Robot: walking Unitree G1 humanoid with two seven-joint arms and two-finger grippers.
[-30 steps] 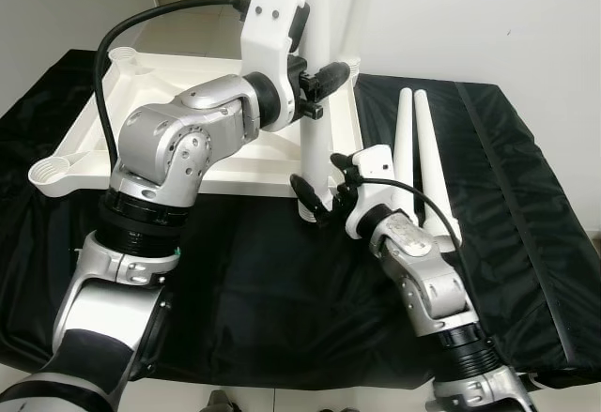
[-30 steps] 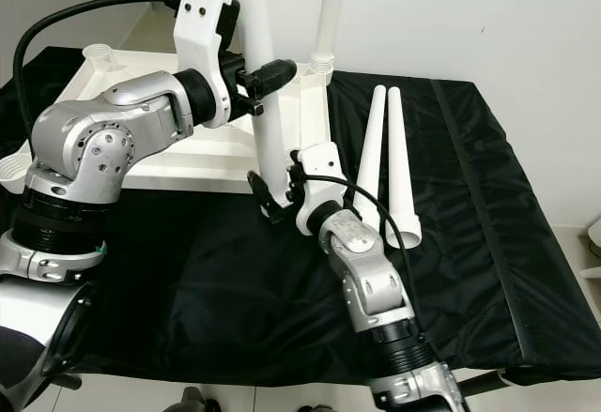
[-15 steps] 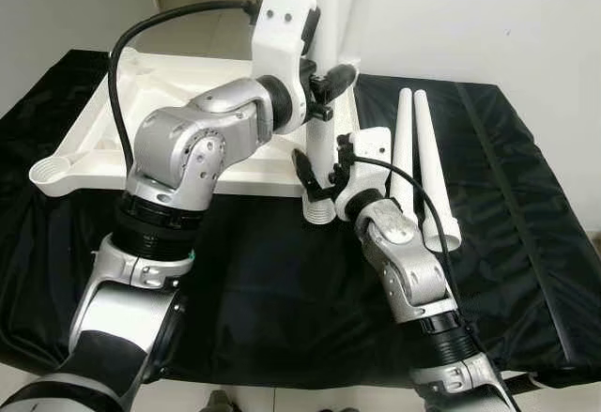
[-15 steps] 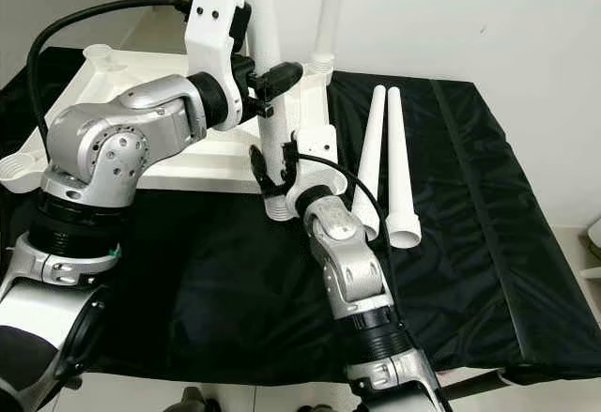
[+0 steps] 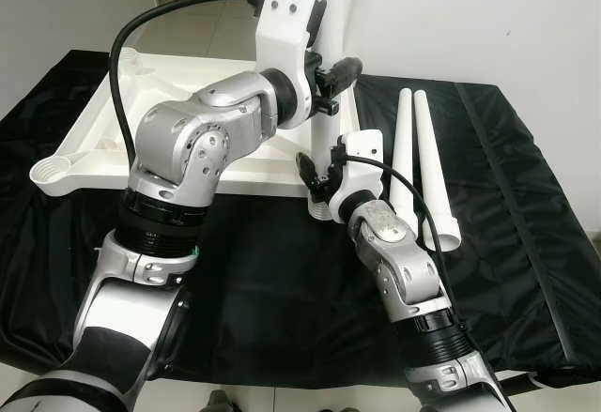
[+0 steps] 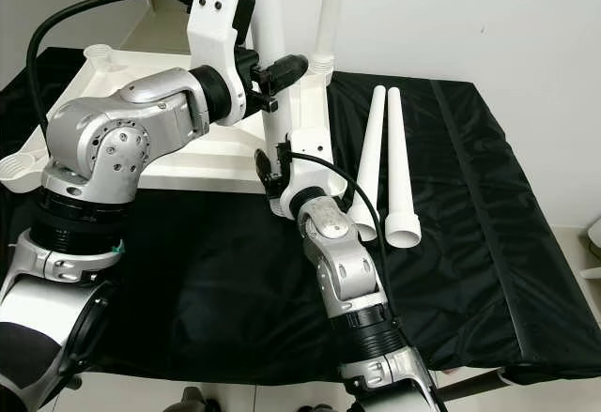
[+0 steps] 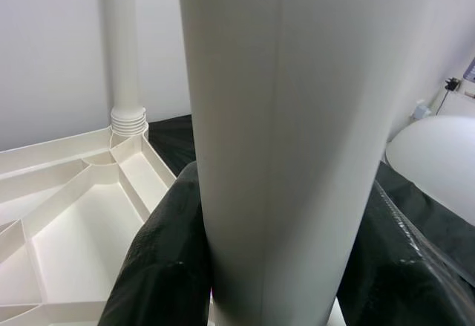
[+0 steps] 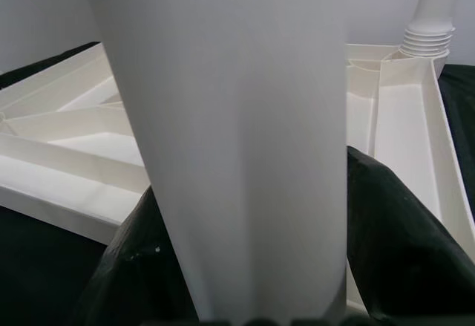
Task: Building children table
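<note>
Both grippers clamp one upright leg (image 5: 324,144) at the tabletop's (image 5: 103,135) near corner: left gripper (image 5: 340,82) high, right gripper (image 5: 315,175) near its base. The hollow plastic looks light, stiff and slippery, best gripped low. Two legs (image 5: 413,163) lie alongside.

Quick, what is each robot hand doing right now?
Left gripper: shut on the upright table leg.
Right gripper: shut on the same table leg, lower down.

light: bright, even | shadows: soft | eye views: sharp | wrist close-ups: blurred
</note>
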